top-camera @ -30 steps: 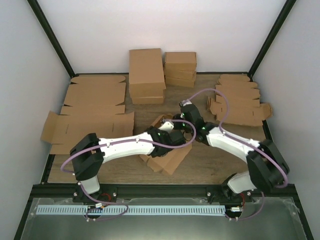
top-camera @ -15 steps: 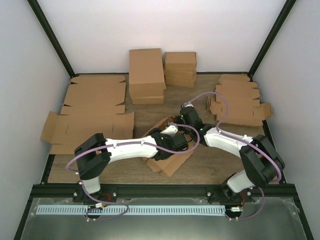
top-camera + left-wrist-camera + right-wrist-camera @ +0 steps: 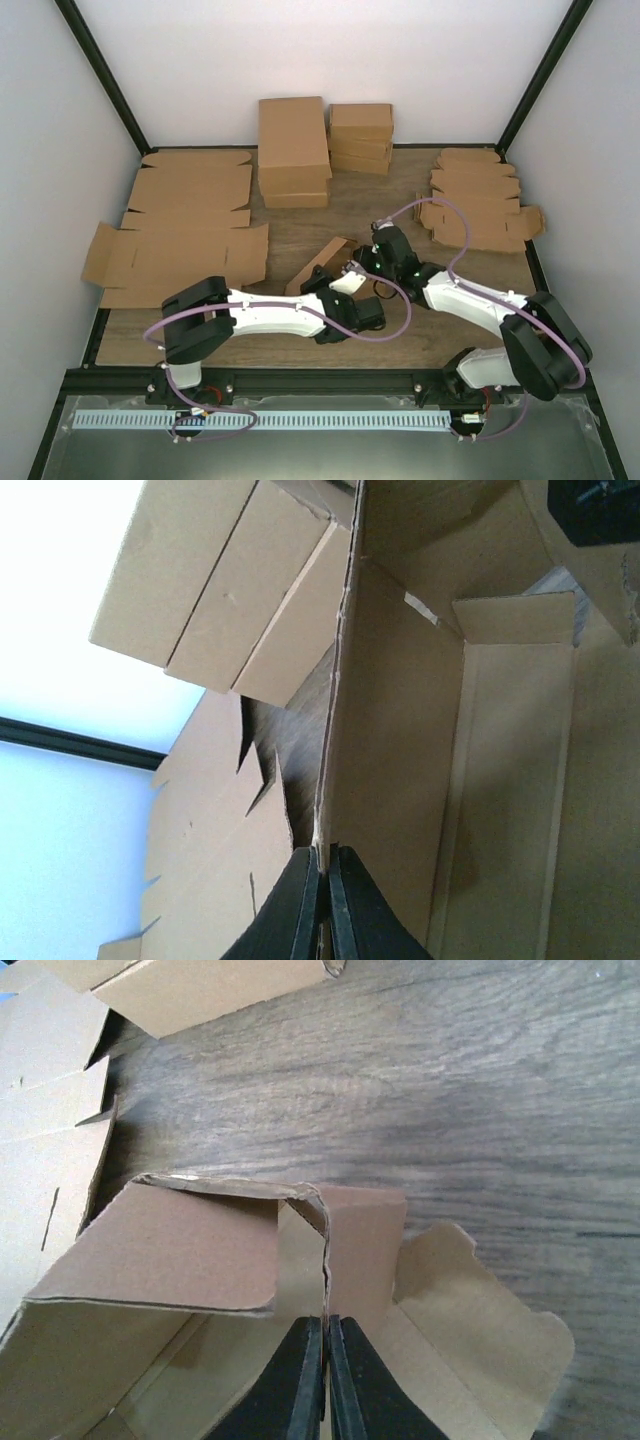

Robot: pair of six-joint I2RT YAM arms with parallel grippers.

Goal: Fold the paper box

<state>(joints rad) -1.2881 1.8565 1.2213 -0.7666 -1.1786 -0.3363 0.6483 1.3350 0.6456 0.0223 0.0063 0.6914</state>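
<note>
Top external view: the wooden table [image 3: 300, 225] is crowded round its edges. There are big flat cardboard sheets [image 3: 180, 235] along the left, stacked boxes [image 3: 293, 150] at the far edge and smaller flat die-cuts [image 3: 480, 205] far right. Bare wood shows mid-table and near right, so that's the free room. The paper box [image 3: 320, 262] sits in the middle, half-formed, with both arms meeting over it. The left gripper [image 3: 322, 858] is pinched tight on one box wall's thin edge. The right gripper [image 3: 325, 1325] is clamped on a wall edge at a folded corner, with a rounded flap [image 3: 480, 1330] just beside it.
</note>
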